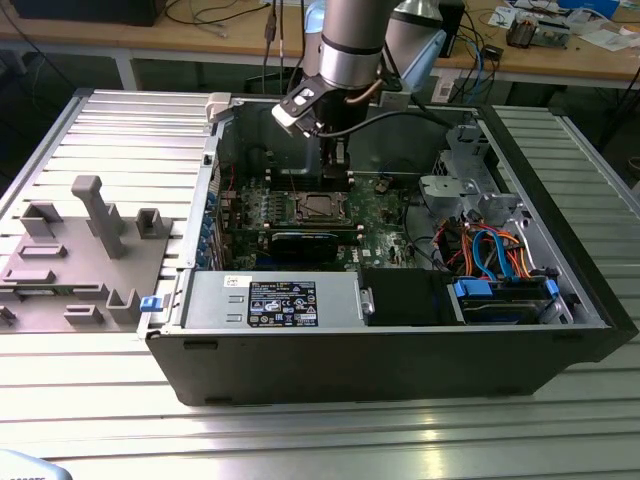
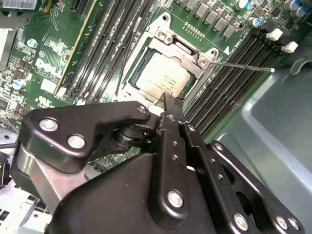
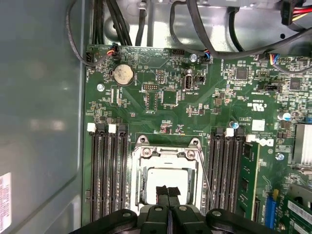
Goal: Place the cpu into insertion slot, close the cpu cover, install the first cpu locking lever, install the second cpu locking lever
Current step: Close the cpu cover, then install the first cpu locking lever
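The cpu (image 2: 163,77) lies in the insertion slot (image 1: 320,208) on the green board, its dull silver top showing through the window of the cpu cover (image 2: 184,50). The cover lies flat over the chip. My gripper (image 2: 169,101) hangs just above one edge of the socket, shut with nothing between its black fingers (image 3: 164,194). A thin wire locking lever (image 2: 243,67) sticks out sideways over the memory slots. Another lever (image 2: 127,54) runs along the opposite side of the socket. In the first wrist view the cpu (image 3: 168,176) sits just past my gripper (image 3: 168,191).
Long black memory slots (image 3: 105,175) flank the socket on both sides. A memory module, a power supply (image 1: 270,300) and a drive bay with coloured cables (image 1: 495,255) fill the open case. A grey fixture (image 1: 90,245) stands at the exterior view's left.
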Tool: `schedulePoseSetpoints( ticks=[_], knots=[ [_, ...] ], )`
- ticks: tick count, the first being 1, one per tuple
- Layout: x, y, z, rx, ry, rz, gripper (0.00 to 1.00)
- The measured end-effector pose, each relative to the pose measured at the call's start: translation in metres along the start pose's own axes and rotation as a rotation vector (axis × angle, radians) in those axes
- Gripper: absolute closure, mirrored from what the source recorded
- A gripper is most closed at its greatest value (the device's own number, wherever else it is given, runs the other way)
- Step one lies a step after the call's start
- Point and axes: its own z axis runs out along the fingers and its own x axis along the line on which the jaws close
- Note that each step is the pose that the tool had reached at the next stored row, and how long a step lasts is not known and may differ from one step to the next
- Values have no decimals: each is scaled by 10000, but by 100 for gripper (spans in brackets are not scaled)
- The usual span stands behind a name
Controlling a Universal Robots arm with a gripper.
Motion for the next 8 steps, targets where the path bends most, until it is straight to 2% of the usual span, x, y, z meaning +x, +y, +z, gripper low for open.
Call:
schedulePoseSetpoints(
  ticks=[7,8],
  knots=[
    [-2,-7,-127,0,1,0,89],
    [-3,-7,-128,-9,-26,-474,89]
  ],
)
